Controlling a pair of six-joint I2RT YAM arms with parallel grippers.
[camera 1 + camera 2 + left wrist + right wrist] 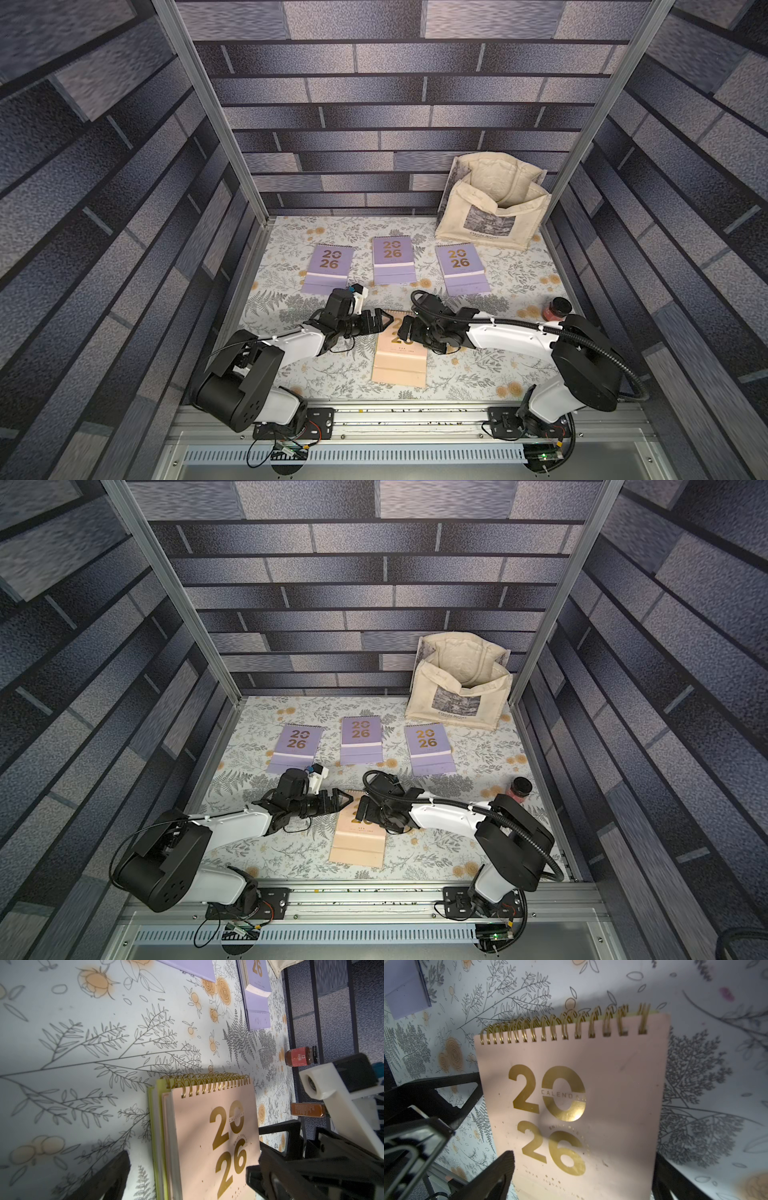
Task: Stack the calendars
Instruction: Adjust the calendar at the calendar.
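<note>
At 6 o'clock on tabletop [478, 374], peach calendar [400, 361] over yellow-green calendar [151, 1126]; two stacked | left gripper [381, 322], right gripper [402, 328] open, empty | next probably: grasp lavender calendar [393, 262] at 12 o'clock

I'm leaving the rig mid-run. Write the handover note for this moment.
Grippers: left gripper and right gripper are both open and empty, over the spiral end of the peach calendar.
Done: the peach calendar lies on the yellow-green calendar, near the front middle.
Left: three lavender calendars, left, middle and right, lie singly in a row farther back; add them to the stack.
</note>
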